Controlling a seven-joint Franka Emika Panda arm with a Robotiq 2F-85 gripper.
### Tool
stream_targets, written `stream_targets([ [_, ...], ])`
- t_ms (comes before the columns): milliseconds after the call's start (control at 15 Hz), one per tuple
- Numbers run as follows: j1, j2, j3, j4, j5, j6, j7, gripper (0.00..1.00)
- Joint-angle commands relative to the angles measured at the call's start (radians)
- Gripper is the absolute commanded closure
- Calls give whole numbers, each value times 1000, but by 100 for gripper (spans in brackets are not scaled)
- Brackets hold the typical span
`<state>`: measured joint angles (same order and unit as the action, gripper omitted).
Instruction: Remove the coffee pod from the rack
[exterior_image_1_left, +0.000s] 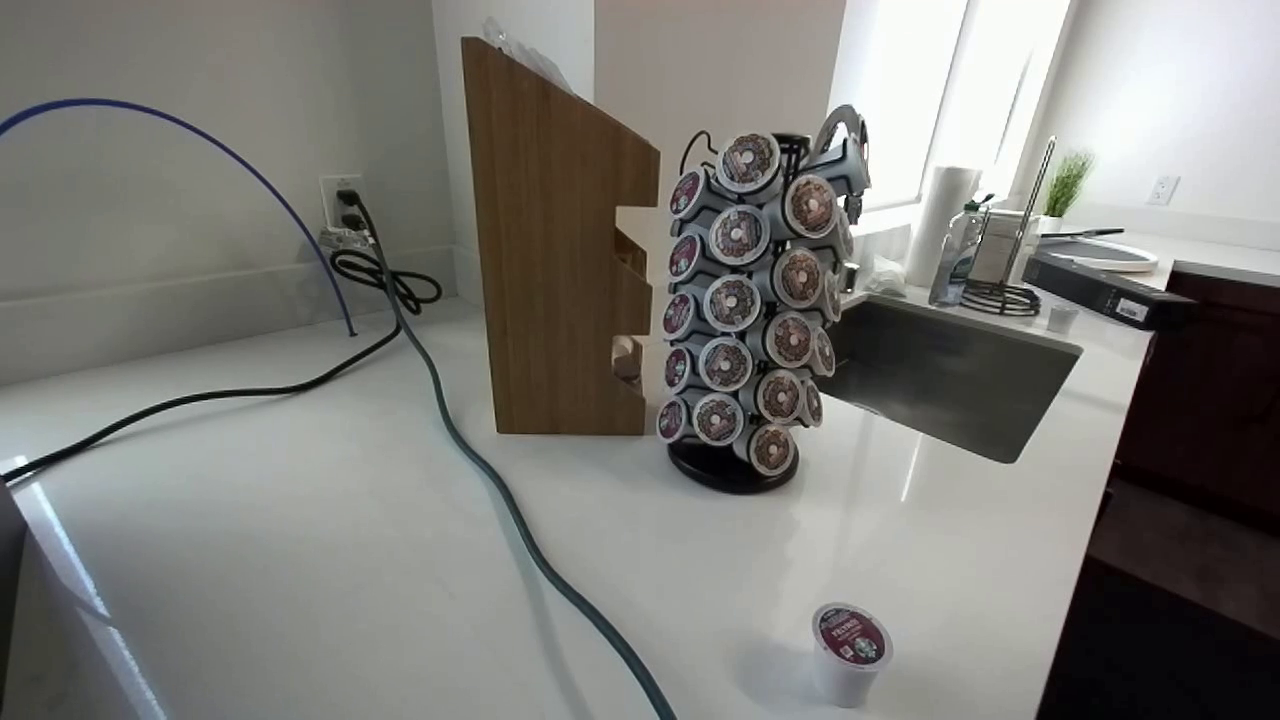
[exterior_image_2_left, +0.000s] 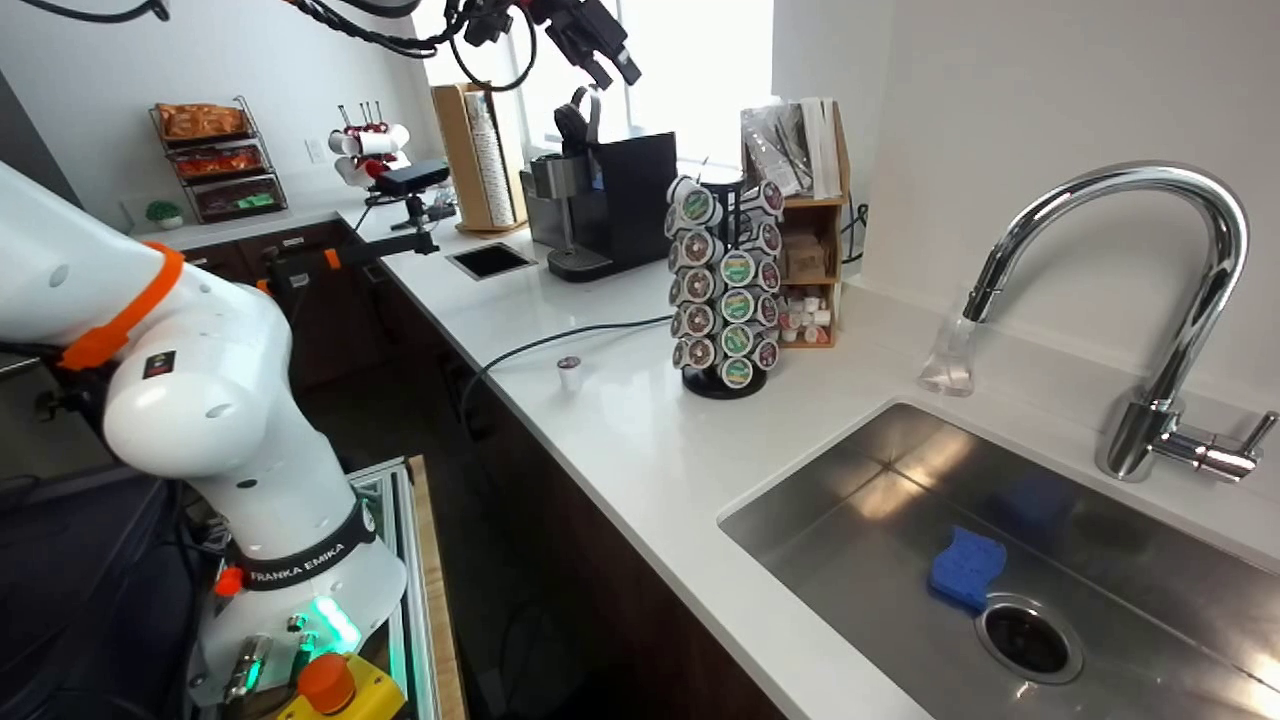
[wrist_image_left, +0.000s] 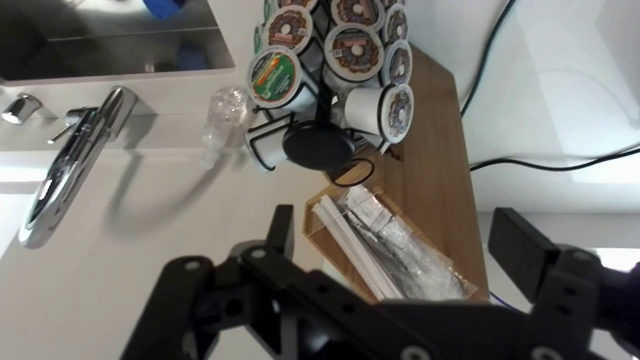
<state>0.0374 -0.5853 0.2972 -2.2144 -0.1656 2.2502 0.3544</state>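
Observation:
The rack is a black wire carousel tower on a round black base (exterior_image_1_left: 735, 478), filled with lidded pods. It stands upright in an exterior view (exterior_image_2_left: 722, 386), and its round black top (wrist_image_left: 318, 146) shows in the wrist view. Maroon-lidded coffee pods sit in it, such as the upper coffee pod (exterior_image_1_left: 687, 194). Another maroon-lidded pod (exterior_image_1_left: 851, 642) stands alone on the counter, lid up, and shows in an exterior view (exterior_image_2_left: 569, 373). My gripper (wrist_image_left: 392, 227) is wide open and empty, fingers apart. It hangs in the air higher than the rack in an exterior view (exterior_image_2_left: 614, 78).
A tan wooden block (exterior_image_1_left: 560, 250) with plastic bags in its top stands beside the rack. A sink (exterior_image_2_left: 800, 490) with a chrome faucet (exterior_image_2_left: 1200, 200) lies on the other side. A coffee machine (exterior_image_2_left: 625, 205) stands nearby. A cable (exterior_image_1_left: 520, 510) crosses the counter.

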Motion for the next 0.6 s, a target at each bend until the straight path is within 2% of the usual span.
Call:
stream_targets([
  [0,-55,-65,44,-51,-104,39,77,0],
  [133,-57,-76,44,-111,-123,82,87,0],
  [200,-38,-43,31,-34,-89,25,54,0],
  [533,-45,-50,33,-79,-100,55,58,0],
])
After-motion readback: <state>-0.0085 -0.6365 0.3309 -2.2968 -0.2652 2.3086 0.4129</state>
